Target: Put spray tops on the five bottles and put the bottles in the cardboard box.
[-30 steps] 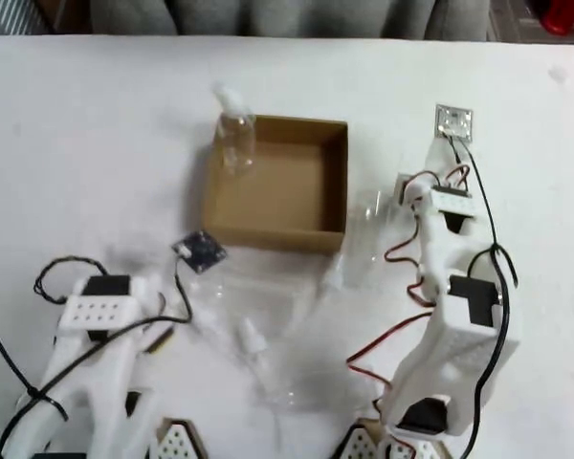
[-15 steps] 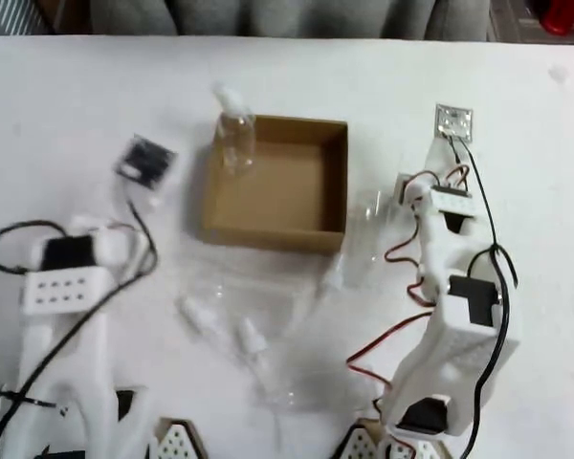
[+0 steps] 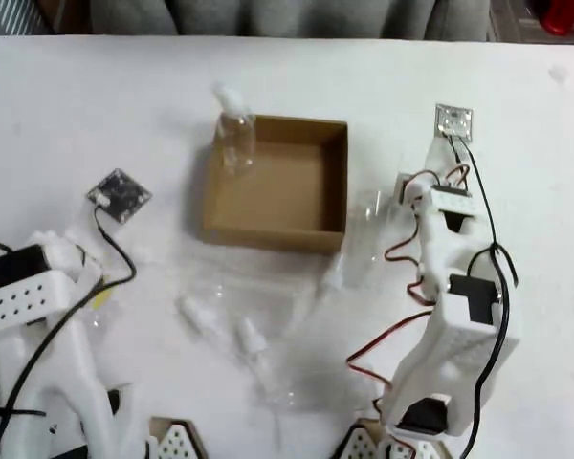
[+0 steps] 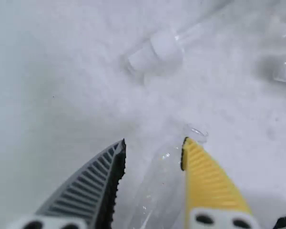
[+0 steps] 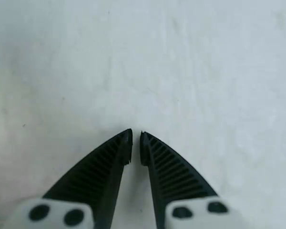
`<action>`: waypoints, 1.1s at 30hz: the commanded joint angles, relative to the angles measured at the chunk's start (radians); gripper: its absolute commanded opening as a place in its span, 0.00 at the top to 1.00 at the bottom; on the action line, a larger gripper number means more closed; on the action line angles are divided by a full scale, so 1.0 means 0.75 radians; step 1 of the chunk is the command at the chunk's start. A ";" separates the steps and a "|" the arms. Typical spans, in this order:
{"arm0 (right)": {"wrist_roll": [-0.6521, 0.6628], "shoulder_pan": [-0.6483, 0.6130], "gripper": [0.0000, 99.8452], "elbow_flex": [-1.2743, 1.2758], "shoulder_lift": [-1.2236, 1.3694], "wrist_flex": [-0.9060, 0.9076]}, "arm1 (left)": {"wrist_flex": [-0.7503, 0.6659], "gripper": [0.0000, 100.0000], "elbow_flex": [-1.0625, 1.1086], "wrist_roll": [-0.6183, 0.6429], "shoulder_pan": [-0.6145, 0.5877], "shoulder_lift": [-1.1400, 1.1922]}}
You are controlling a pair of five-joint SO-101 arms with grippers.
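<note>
1 box (image 3: 287, 191), 1 capped btl (image 3: 235, 142).

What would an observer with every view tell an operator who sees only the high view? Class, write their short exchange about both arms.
Operator: What's at my left arm's tip?
Observer: An uncapped clear bottle sits between the left gripper's open jaws, beside the yellow one.
Operator: Anything nearby to fit on it?
Observer: A spray top lies on the table beyond the bottle's neck.
Operator: And the other arm?
Observer: The right gripper is shut, empty, over bare table.
</note>
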 commanded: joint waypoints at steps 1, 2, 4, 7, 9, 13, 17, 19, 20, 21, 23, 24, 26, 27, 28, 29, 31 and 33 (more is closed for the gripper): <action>0.025 -0.024 0.98 -0.053 -0.005 -0.017 | 0.135 0.70 -0.010 -0.143 -0.077 -0.028; 0.025 -0.024 0.98 -0.053 -0.005 -0.017 | 0.147 0.68 -0.010 -0.192 -0.103 -0.028; 0.025 -0.024 0.98 -0.053 -0.005 -0.017 | 0.119 0.66 0.000 -0.233 -0.146 -0.024; 0.025 -0.024 0.98 -0.053 -0.005 -0.017 | 0.041 0.66 0.006 -0.235 -0.179 -0.017; 0.025 -0.026 0.98 -0.053 -0.005 -0.017 | 0.002 0.66 0.051 -0.239 -0.177 -0.017; 0.025 -0.026 0.98 -0.053 -0.003 -0.017 | -0.108 0.66 0.160 -0.239 -0.157 -0.015; 0.025 -0.026 0.98 -0.053 -0.003 -0.017 | -0.237 0.66 0.262 -0.233 -0.157 -0.015; 0.025 -0.026 0.98 -0.053 -0.003 -0.015 | -0.329 0.66 0.307 -0.229 -0.157 -0.015; 0.025 -0.026 0.98 -0.053 -0.003 -0.015 | -0.372 0.66 0.329 -0.229 -0.157 -0.015; 0.025 -0.026 0.98 -0.053 -0.003 -0.015 | -0.405 0.66 0.348 -0.229 -0.157 -0.015; 0.025 -0.026 0.98 -0.053 -0.003 -0.015 | -0.458 0.66 0.378 -0.229 -0.157 -0.015; 0.025 -0.026 0.98 -0.053 -0.003 -0.015 | -0.477 0.66 0.387 -0.229 -0.157 -0.015; 0.025 -0.026 0.98 -0.051 -0.003 -0.015 | -0.489 0.66 0.393 -0.229 -0.157 -0.013; 0.025 -0.026 0.98 -0.051 -0.001 -0.015 | -0.489 0.66 0.393 -0.229 -0.157 -0.011; 0.025 -0.026 0.98 -0.051 -0.001 -0.015 | -0.491 0.66 0.393 -0.229 -0.157 0.003; 0.025 -0.026 0.98 -0.051 -0.001 -0.015 | -0.493 0.66 0.383 -0.229 -0.159 0.028; 0.025 -0.026 0.98 -0.051 -0.001 -0.015 | -0.532 0.66 0.358 -0.229 -0.173 0.111; 0.025 -0.026 0.98 -0.051 -0.001 -0.015 | -0.593 0.66 0.323 -0.229 -0.199 0.228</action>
